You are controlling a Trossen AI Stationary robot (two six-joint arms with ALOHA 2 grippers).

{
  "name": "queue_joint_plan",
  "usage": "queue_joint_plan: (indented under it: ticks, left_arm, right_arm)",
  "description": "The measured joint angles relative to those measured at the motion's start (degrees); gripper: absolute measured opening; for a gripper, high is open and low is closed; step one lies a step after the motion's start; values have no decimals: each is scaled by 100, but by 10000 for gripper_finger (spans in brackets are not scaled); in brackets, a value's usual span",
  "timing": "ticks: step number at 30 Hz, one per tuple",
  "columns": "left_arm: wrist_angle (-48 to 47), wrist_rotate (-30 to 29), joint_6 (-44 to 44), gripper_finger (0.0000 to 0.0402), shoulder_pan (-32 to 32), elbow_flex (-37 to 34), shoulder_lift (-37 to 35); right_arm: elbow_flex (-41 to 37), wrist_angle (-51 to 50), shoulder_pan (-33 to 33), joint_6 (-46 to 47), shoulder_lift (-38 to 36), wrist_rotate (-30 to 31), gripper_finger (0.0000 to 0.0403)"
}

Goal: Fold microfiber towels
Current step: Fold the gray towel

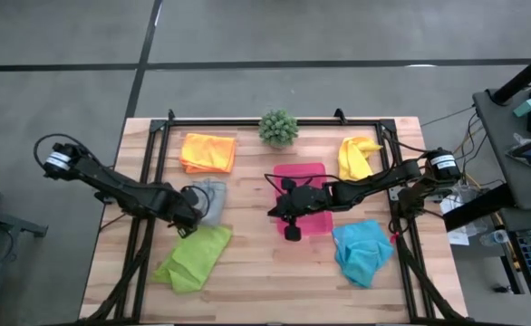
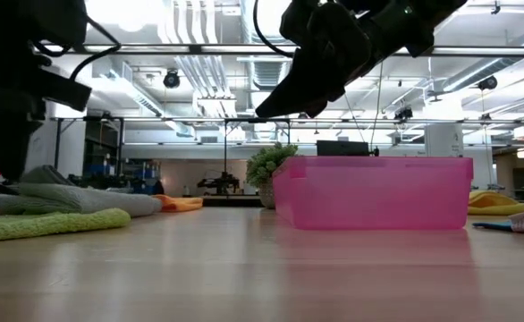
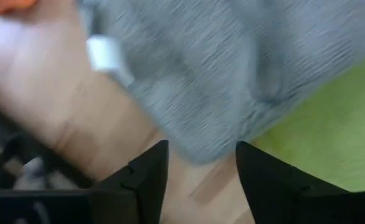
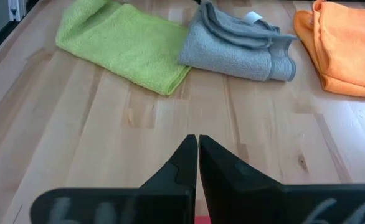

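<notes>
Grey floor (image 1: 247, 32) around the table; bright ceiling lights (image 2: 137, 13) and pipes overhead

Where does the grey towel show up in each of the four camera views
High view: grey towel left of centre, at the left gripper.
Low view: far left, a low grey roll above the lime green towel.
Left wrist view: fills the upper middle, just past the open fingers.
Right wrist view: top centre.
Shared landmark: the lime green towel beside it.
</notes>
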Motion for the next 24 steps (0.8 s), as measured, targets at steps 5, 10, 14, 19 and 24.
queue_joint_plan:
  ticks: [5, 10, 14, 19, 24]
  left_arm:
    - [-433, 2, -2, 183, 2, 56, -3]
    - [-400, 76, 74, 183, 2, 338, -51]
    - [-91, -161, 657, 182, -4, 621, -78]
    - [803, -598, 1462, 182, 27, 611, -18]
    - [844, -923, 1502, 182, 93, 601, 389]
  right_arm:
    - [-23, -2, 0, -2, 0, 0, 9]
    - [-55, -2, 0, -2, 0, 1, 9]
    - [-57, 8, 0, -12, 0, 0, 9]
    - [-57, 37, 0, -24, 0, 0, 9]
    - [-57, 37, -2, -9, 0, 1, 9]
